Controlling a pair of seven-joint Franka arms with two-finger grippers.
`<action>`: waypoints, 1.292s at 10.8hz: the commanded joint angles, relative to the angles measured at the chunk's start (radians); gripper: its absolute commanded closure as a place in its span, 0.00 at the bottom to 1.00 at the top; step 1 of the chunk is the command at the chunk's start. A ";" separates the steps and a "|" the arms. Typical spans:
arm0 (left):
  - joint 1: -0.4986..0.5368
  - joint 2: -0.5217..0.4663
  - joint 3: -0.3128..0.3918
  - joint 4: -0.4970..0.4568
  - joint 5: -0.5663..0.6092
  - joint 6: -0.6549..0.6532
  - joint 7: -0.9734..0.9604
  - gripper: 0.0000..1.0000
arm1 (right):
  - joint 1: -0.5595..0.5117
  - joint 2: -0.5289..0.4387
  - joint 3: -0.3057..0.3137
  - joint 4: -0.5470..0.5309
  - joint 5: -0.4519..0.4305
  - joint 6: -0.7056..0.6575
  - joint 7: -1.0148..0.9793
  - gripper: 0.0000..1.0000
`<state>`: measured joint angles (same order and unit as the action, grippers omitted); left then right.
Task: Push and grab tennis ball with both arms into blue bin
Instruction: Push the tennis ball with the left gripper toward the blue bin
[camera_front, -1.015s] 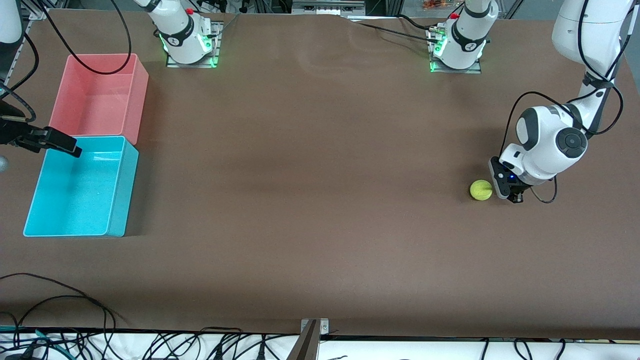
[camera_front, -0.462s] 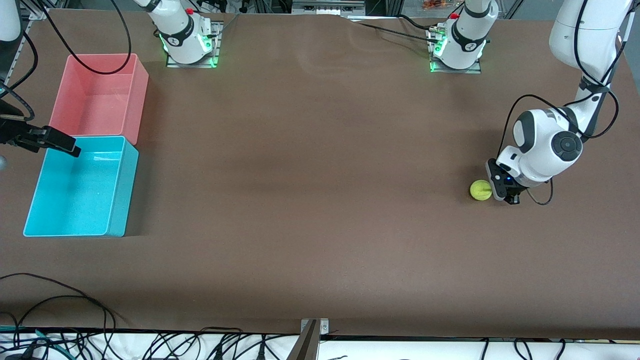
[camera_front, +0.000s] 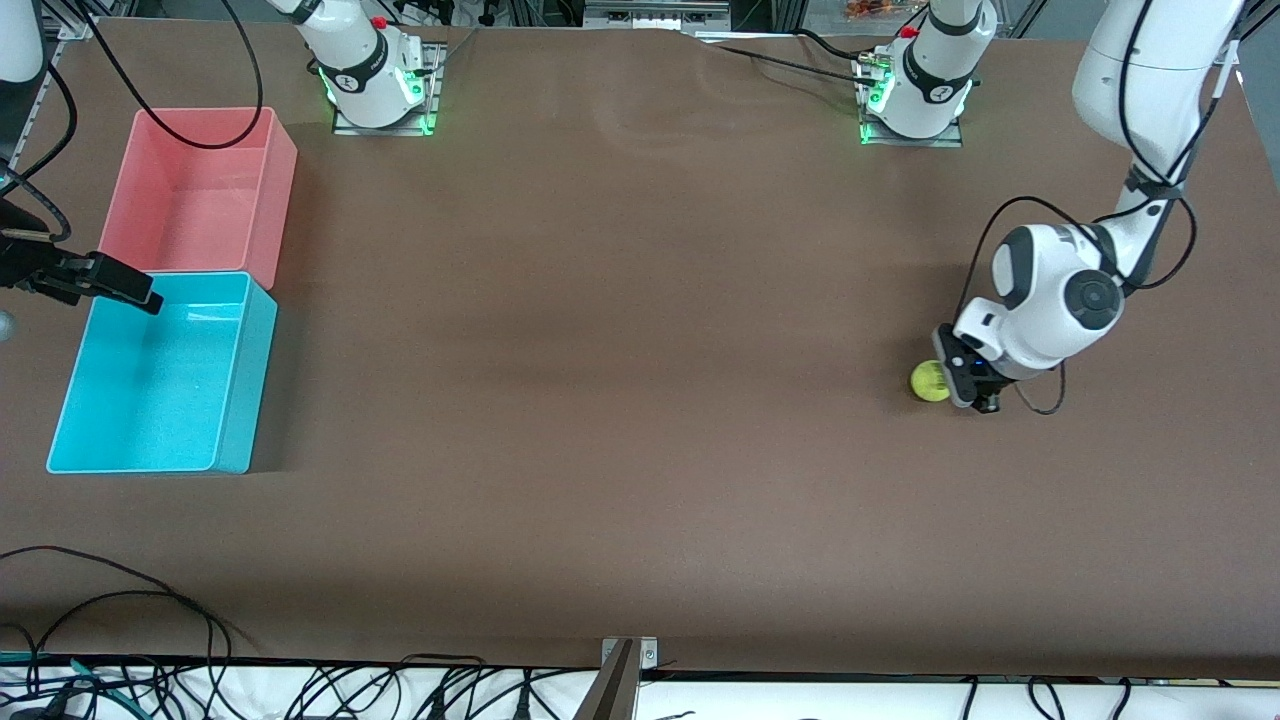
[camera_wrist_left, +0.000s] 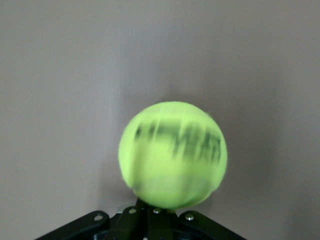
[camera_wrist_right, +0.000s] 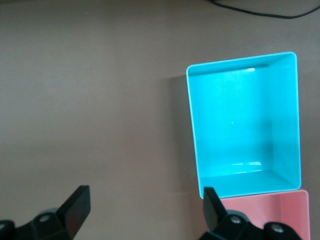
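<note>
The tennis ball (camera_front: 930, 381) lies on the brown table at the left arm's end. My left gripper (camera_front: 977, 397) is shut and low at the table, its closed fingertips touching the ball on the side away from the bins. In the left wrist view the ball (camera_wrist_left: 172, 155) sits right against the closed gripper (camera_wrist_left: 150, 212). The blue bin (camera_front: 252, 380) stands empty at the right arm's end of the table. My right gripper (camera_front: 95, 280) hovers open and empty over the blue bin's corner near the pink bin. The right wrist view shows the gripper (camera_wrist_right: 145, 202) and the blue bin (camera_wrist_right: 245, 125).
A pink bin (camera_front: 190, 190) of the same size stands against the blue bin, farther from the front camera; it also shows in the right wrist view (camera_wrist_right: 265, 215). Wide bare table lies between the ball and the bins. Cables run along the table's near edge (camera_front: 120, 600).
My left gripper has moved toward the right arm's end of the table, reached the ball and pushed it a short way that way. The right arm has not moved.
</note>
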<state>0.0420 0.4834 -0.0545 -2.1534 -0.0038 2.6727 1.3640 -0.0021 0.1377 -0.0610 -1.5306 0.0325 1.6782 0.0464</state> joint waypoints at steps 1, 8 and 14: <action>-0.076 -0.023 -0.080 0.023 0.033 -0.017 -0.302 1.00 | 0.004 0.006 0.000 0.014 0.006 -0.015 0.013 0.00; -0.079 -0.262 -0.051 -0.038 0.064 -0.201 -0.330 0.01 | 0.001 0.025 -0.002 0.013 0.006 -0.006 0.013 0.00; -0.085 -0.431 -0.028 -0.112 0.064 -0.206 -0.341 0.00 | 0.004 0.066 -0.002 0.012 0.004 0.020 0.013 0.00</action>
<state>-0.0302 0.1341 -0.0858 -2.2272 0.0348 2.4633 1.0425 -0.0010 0.1659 -0.0617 -1.5309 0.0325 1.6803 0.0465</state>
